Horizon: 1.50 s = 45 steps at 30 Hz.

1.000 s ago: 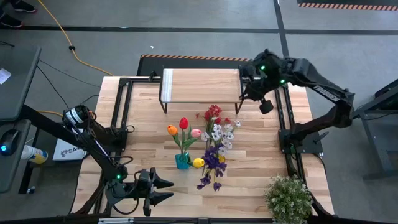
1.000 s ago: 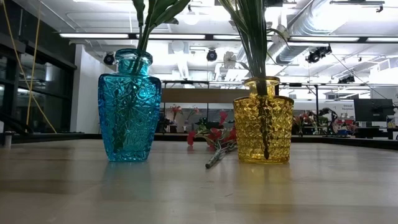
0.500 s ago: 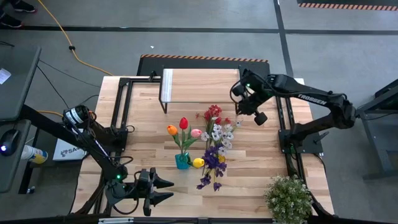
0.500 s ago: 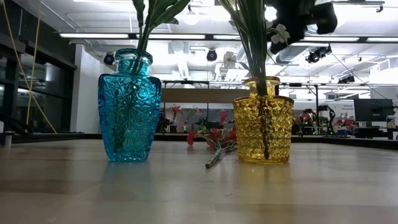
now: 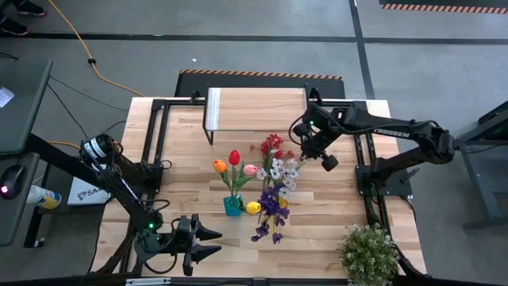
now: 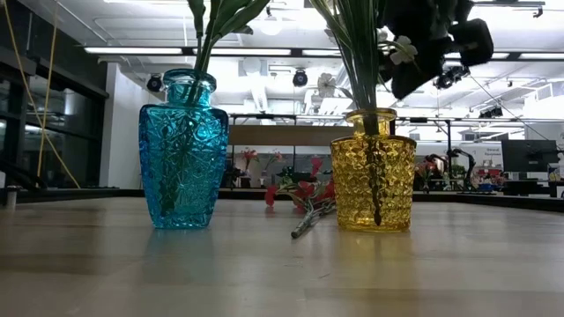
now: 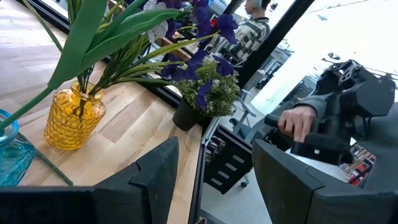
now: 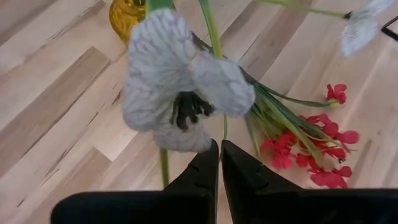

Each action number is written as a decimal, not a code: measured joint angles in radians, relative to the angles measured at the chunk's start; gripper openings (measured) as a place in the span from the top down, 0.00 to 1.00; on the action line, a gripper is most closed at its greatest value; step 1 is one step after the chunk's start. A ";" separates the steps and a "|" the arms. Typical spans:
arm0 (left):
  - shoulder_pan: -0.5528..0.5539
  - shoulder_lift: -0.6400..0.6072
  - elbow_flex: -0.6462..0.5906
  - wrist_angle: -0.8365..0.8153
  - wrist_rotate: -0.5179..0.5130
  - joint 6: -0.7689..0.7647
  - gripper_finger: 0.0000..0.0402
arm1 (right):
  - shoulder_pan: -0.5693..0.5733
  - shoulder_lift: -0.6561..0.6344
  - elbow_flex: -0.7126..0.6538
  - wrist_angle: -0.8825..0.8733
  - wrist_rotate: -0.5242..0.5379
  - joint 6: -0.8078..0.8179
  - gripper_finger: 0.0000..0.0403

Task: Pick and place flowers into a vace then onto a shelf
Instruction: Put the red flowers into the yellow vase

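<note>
High view: my right gripper (image 5: 317, 152) sits right of centre, fingers pressed together on nothing, above the loose red spray (image 5: 272, 144) lying on the table below the shelf (image 5: 255, 110). I'd open wide, drop low and pinch its stem, not the blooms. My left gripper (image 5: 208, 242) waits half-open at lower left.

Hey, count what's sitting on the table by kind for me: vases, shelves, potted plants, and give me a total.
Vases: 2, the blue vase and the yellow vase
Shelves: 1, the shelf
Potted plants: 1, the potted plant
Total: 4
</note>
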 joint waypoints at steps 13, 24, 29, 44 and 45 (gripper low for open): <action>0.000 0.000 0.000 0.000 0.000 0.000 0.41 | 0.000 0.000 -0.117 0.192 0.032 0.183 0.97; 0.000 0.000 0.000 0.000 0.000 0.000 0.41 | -0.001 0.009 -0.130 0.177 0.096 0.304 0.97; 0.000 0.000 0.000 0.000 0.000 0.000 0.41 | -0.001 0.040 -0.130 0.178 0.089 0.318 0.97; 0.000 0.000 0.000 0.000 0.001 0.000 0.41 | -0.001 0.148 -0.130 0.254 -0.009 0.424 0.97; 0.000 0.000 0.000 0.000 0.001 0.000 0.41 | -0.003 0.155 -0.130 0.260 -0.024 0.427 0.97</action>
